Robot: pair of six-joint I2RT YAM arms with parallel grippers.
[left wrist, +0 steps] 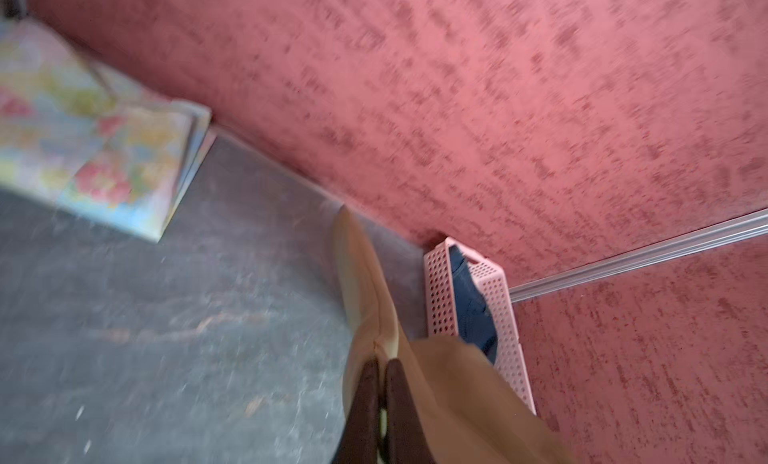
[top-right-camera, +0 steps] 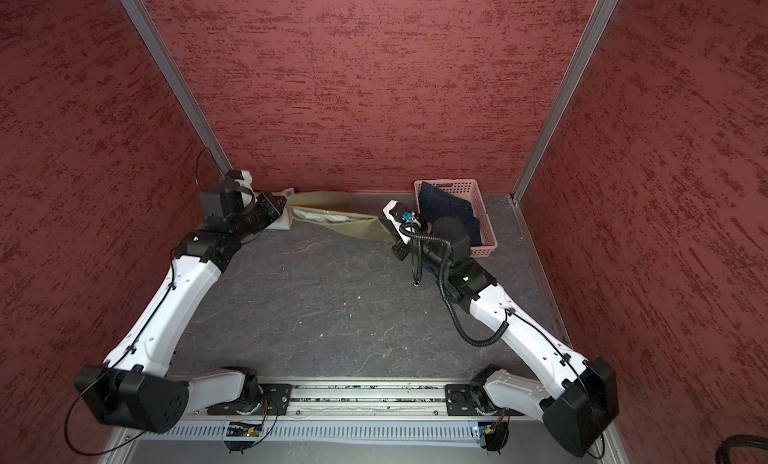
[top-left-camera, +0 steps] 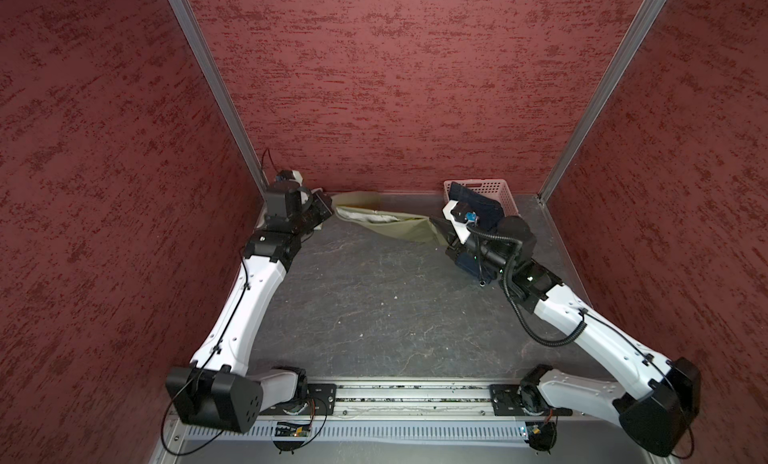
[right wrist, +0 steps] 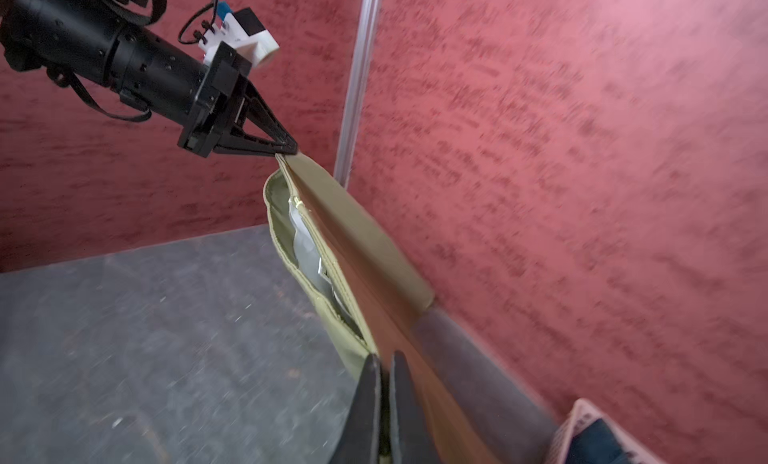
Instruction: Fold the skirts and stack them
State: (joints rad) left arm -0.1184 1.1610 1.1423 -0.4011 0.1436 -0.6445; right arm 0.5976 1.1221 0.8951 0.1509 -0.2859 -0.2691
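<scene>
The olive-green skirt (top-left-camera: 390, 225) (top-right-camera: 349, 225) hangs stretched between my two grippers, high above the table by the back wall, with its pale lining showing. My left gripper (top-left-camera: 330, 210) (left wrist: 382, 360) is shut on one end of its top edge. My right gripper (top-left-camera: 434, 221) (right wrist: 384, 358) is shut on the other end. The right wrist view shows the left gripper (right wrist: 289, 150) pinching the skirt's far corner. The floral skirt (left wrist: 83, 141) (top-right-camera: 280, 224) lies folded in the back left corner, mostly under the left arm. The denim skirt (top-left-camera: 478, 204) (top-right-camera: 449, 208) lies in the basket.
A pink perforated basket (top-left-camera: 494, 187) (top-right-camera: 465, 187) stands at the back right against the wall, just behind the right wrist. Red textured walls close in the dark grey table (top-left-camera: 374, 299) on three sides. The arm bases sit on a rail along the front edge.
</scene>
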